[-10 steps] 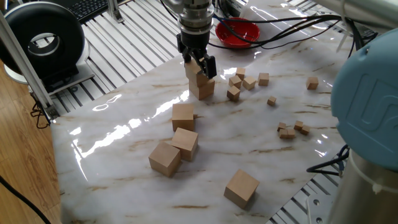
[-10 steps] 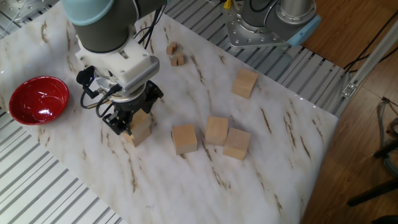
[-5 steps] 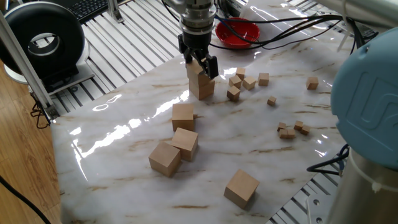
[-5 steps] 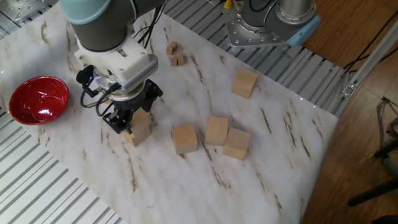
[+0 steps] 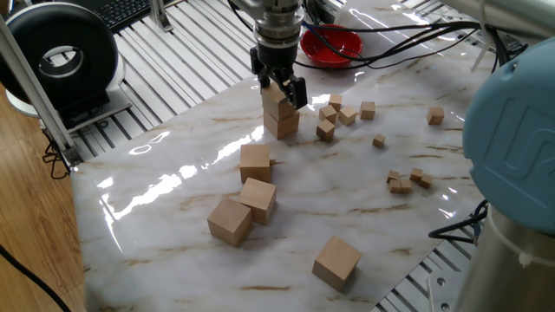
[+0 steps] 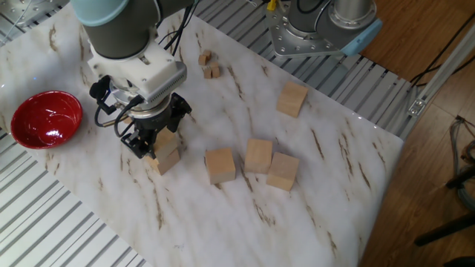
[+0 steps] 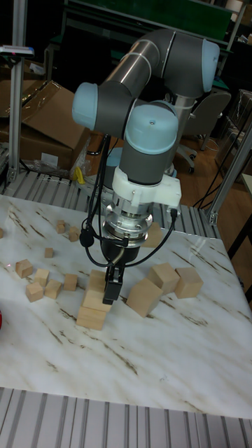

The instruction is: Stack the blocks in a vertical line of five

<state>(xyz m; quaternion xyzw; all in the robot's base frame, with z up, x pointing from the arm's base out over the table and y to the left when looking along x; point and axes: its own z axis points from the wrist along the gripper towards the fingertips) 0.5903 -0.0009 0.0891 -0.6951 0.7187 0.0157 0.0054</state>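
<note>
Two blocks form a short stack at the far side of the marble table (image 5: 173, 199). The lower block (image 5: 282, 126) rests on the table and the upper block (image 5: 277, 104) sits on it. My gripper (image 5: 279, 91) comes straight down over the stack, shut on the upper block (image 6: 167, 139). One dark finger (image 7: 110, 288) covers part of that block's front. Loose blocks lie apart from the stack: one nearby (image 5: 255, 162), two touching (image 5: 258, 198) (image 5: 230, 220), and one near the front edge (image 5: 336, 262).
A red bowl (image 5: 330, 42) stands just behind the stack. Tiny wooden cubes lie scattered to the stack's right (image 5: 334, 113), with a further cluster (image 5: 401, 180) farther out. Black cables trail past the bowl. The arm's base (image 6: 319, 26) stands at the table's side.
The gripper has shifted slightly sideways with the upper block, which now sits more squarely over the lower one. The loose blocks have not moved.
</note>
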